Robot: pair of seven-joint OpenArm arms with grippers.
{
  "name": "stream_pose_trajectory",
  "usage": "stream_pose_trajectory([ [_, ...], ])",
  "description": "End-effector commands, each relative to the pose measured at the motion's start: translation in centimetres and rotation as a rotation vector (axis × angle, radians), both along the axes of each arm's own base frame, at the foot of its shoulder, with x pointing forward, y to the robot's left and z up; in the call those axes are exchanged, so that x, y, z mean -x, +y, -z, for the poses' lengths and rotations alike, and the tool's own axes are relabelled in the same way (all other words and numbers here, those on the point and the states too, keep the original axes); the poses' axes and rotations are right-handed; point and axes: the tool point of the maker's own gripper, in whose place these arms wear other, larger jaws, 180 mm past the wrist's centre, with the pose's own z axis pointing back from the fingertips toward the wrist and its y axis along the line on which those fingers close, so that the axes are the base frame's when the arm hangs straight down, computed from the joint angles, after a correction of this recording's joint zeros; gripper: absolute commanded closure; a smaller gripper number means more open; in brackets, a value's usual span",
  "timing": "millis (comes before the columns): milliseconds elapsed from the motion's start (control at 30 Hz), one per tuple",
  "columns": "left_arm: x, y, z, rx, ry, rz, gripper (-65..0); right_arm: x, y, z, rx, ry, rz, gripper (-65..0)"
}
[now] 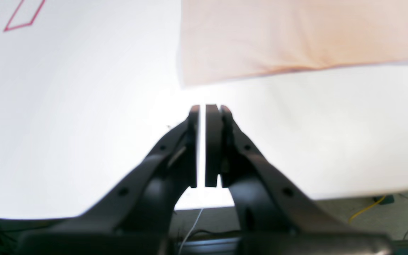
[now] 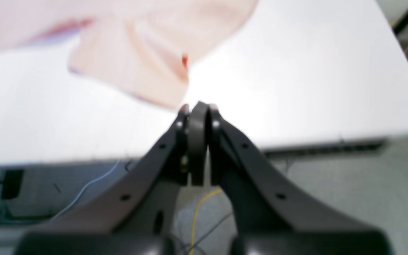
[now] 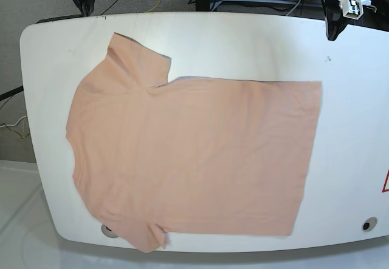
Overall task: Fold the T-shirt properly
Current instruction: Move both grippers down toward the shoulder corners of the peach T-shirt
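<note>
The T-shirt (image 3: pixel 188 153) is peach-pink and lies spread flat on the white table (image 3: pixel 352 129), collar end to the left and hem to the right. One sleeve points to the far edge, the other to the near edge. My left gripper (image 1: pixel 205 106) hovers shut and empty just short of the shirt's hem corner (image 1: pixel 296 35). In the right wrist view, my right gripper (image 2: pixel 197 104) is shut on nothing, close to the far sleeve (image 2: pixel 136 53). Both arms stand at the table's far edge, the left arm (image 3: pixel 337 20) and the right arm (image 3: pixel 82 2).
A red outlined mark (image 1: pixel 23 14) is drawn on the table beyond the hem, seen at the right edge (image 3: pixel 385 183) in the base view. Two round holes (image 3: pixel 367 224) (image 3: pixel 109 231) sit near the front edge. Cables (image 2: pixel 197 212) lie on the floor behind the table.
</note>
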Motion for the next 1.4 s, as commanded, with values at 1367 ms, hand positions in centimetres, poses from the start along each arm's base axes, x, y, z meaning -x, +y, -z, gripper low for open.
stream_pose_trajectory([
  [1367,-11.5,3.9,-1.8,-0.039,-0.043,-0.065,-1.1,-9.5,1.6,0.5,-0.186,-0.011,-0.088,-24.9],
])
